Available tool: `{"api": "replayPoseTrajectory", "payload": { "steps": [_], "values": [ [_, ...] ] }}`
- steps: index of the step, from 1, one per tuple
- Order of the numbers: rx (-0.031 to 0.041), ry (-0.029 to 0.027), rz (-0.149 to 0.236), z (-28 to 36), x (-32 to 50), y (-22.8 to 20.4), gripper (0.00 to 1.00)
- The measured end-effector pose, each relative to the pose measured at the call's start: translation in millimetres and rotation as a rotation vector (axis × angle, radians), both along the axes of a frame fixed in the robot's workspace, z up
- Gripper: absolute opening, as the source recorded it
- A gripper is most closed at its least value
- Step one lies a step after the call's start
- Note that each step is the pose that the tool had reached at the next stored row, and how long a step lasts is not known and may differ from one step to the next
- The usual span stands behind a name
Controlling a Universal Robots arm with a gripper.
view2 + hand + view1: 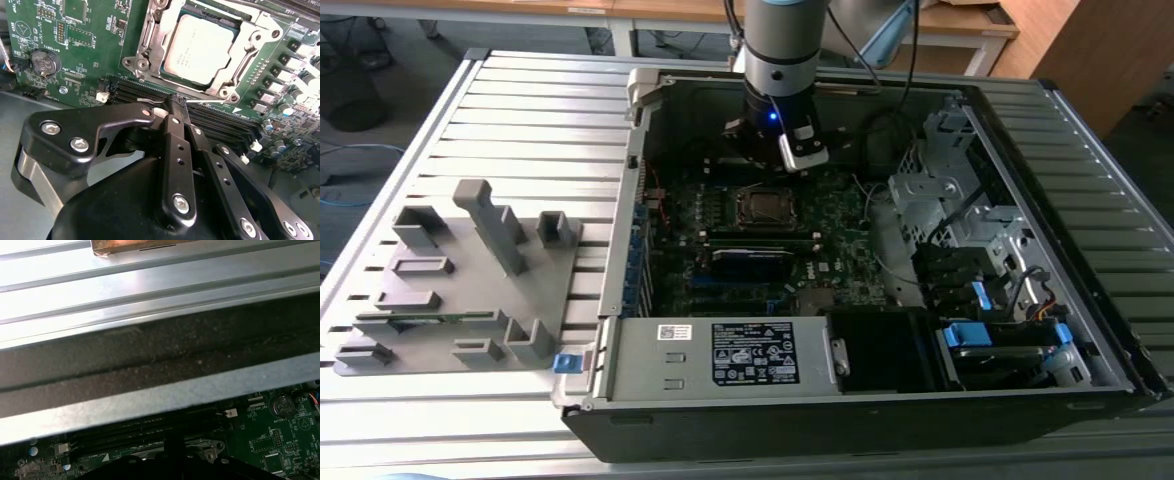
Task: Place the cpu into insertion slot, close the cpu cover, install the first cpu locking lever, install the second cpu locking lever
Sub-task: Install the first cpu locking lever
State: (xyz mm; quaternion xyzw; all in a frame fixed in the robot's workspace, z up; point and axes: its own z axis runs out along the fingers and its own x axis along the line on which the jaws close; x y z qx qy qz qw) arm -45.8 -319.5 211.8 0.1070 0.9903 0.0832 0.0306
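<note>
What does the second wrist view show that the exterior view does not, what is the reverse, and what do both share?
Second wrist view: the cpu, its silver top framed in metal, a coin cell, and the black pincer closed in front. Exterior view: the whole open computer case, the grey fixture tray beside it, the slatted table, the arm. Both: the motherboard and the insertion slot.

Top: open air above the cpu (200, 47) and the cpu cover (150, 40) framing it.
Beside it: the gripper (177, 101), fingertips together, hangs over the memory slots (220, 120).
Rear: the case wall (150, 365) rises close by the motherboard (80, 30).
Exterior view's right: the drive cage (947, 200) walls off that side.
Front: the power supply (720, 355) bars the edge.
</note>
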Motion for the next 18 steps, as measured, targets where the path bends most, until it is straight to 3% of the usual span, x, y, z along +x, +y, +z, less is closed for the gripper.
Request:
{"api": "replayPoseTrajectory", "payload": {
  "steps": [5,18],
  "values": [
    [0.0015,-0.0183,-0.001,-0.2,-0.4,0.1,0.11],
    [0.0035,-0.0285,-0.011,-0.3,-2.0,1.9,0.11]
  ]
}}
